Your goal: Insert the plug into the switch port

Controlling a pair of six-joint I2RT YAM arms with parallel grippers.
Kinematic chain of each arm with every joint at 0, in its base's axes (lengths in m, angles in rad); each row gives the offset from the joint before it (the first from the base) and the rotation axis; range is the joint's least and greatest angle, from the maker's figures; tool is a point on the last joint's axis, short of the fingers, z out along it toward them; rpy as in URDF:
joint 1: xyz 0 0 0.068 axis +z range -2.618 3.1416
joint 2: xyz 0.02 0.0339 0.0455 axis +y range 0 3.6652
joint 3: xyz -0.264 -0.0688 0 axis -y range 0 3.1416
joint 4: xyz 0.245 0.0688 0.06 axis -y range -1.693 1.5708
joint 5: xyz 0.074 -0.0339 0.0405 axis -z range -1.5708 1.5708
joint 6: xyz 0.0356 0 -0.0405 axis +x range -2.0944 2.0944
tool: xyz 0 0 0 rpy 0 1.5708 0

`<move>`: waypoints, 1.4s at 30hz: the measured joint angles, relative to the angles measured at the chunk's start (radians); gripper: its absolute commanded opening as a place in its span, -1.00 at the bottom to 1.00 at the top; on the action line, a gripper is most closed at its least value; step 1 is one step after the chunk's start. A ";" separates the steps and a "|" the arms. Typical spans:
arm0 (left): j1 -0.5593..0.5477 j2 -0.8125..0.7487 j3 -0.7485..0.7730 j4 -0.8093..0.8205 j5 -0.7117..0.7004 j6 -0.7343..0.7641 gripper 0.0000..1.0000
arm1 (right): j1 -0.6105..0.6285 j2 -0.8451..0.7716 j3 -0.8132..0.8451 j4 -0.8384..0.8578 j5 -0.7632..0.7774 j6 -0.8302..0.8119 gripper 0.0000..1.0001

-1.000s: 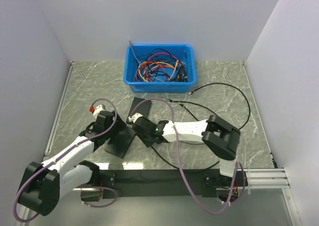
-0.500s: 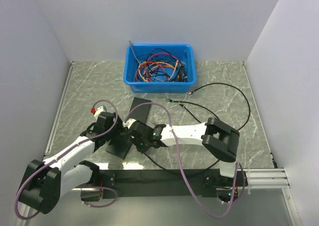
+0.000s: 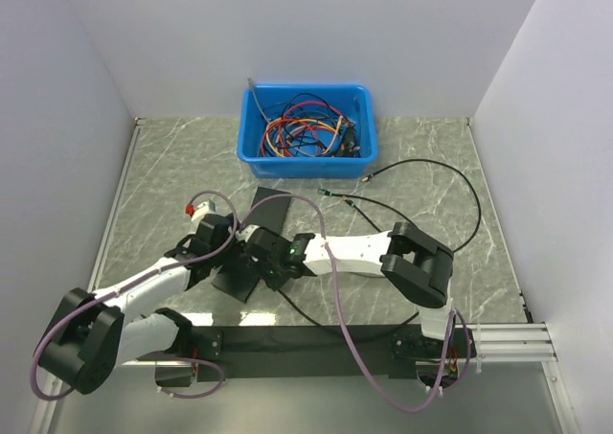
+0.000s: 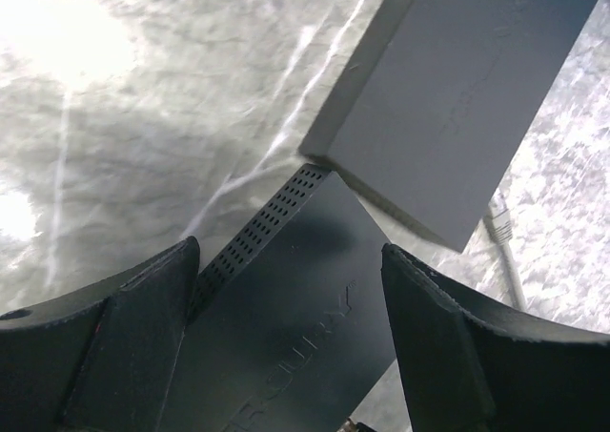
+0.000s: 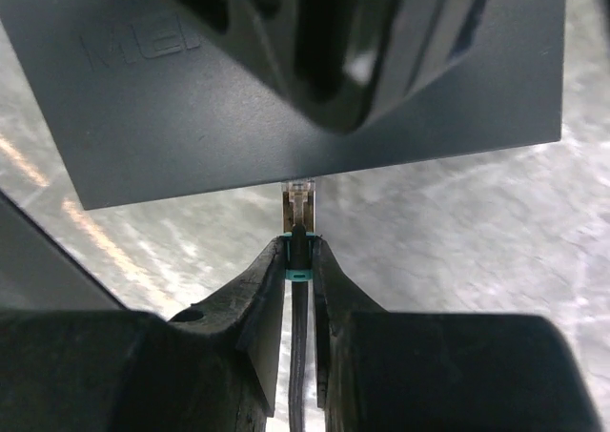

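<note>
Right wrist: plug (image 5: 298,199) tip at switch (image 5: 286,79) edge.

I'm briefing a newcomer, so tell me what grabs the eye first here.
Left of centre, the right gripper pinches a clear plug by its teal boot, tip at the edge of a black switch, while the open left gripper straddles that switch. Behind them, a bright blue bin holds tangled coloured cables.

One switch (image 4: 286,327), one flat box (image 4: 457,108), several plugs (image 5: 298,198), one blue bin (image 3: 306,168), two arms (image 3: 153,283) (image 3: 354,252).
</note>
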 measured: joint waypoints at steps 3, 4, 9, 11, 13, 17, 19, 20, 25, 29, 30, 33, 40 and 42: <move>-0.026 0.036 0.013 0.030 -0.027 -0.015 0.65 | -0.021 -0.011 -0.013 -0.007 0.003 -0.013 -1.00; -0.036 0.049 0.018 0.040 -0.032 -0.019 0.65 | -0.027 -0.017 -0.021 -0.007 0.003 -0.015 -1.00; -0.071 0.060 0.025 0.052 -0.029 -0.036 0.71 | -0.068 -0.045 -0.069 0.003 0.024 -0.018 -1.00; -0.079 0.039 0.023 0.039 -0.028 -0.042 0.79 | -0.073 -0.057 -0.093 0.019 0.033 -0.018 -1.00; -0.085 -0.014 0.006 0.038 -0.026 -0.041 0.99 | -0.078 -0.074 -0.116 0.032 0.039 -0.014 -1.00; -0.089 -0.141 -0.036 0.053 -0.026 -0.027 0.99 | -0.077 -0.114 -0.171 0.056 0.045 -0.010 -1.00; -0.089 -0.190 -0.055 0.065 -0.026 -0.008 0.99 | -0.077 -0.134 -0.193 0.056 0.050 -0.006 -1.00; -0.089 -0.209 -0.061 0.070 -0.026 0.000 0.99 | -0.076 -0.144 -0.204 0.057 0.053 -0.004 -1.00; -0.090 -0.314 -0.097 0.115 -0.064 0.036 0.99 | -0.072 -0.198 -0.246 0.061 0.070 0.006 -1.00; -0.090 -0.503 -0.217 0.213 -0.079 0.056 0.99 | -0.068 -0.240 -0.275 0.063 0.083 0.013 -1.00; -0.090 -0.556 -0.255 0.243 -0.079 0.061 0.99 | -0.067 -0.249 -0.282 0.062 0.085 0.016 -1.00; -0.090 -0.656 -0.319 0.275 -0.067 0.081 0.99 | -0.061 -0.270 -0.302 0.066 0.090 0.019 -1.00; -0.089 -0.687 -0.311 0.226 -0.061 0.088 0.99 | -0.038 -0.335 -0.349 0.077 0.087 0.025 -1.00; -0.084 -0.660 -0.311 0.221 -0.053 0.079 0.99 | -0.031 -0.341 -0.349 0.082 0.085 0.026 -1.00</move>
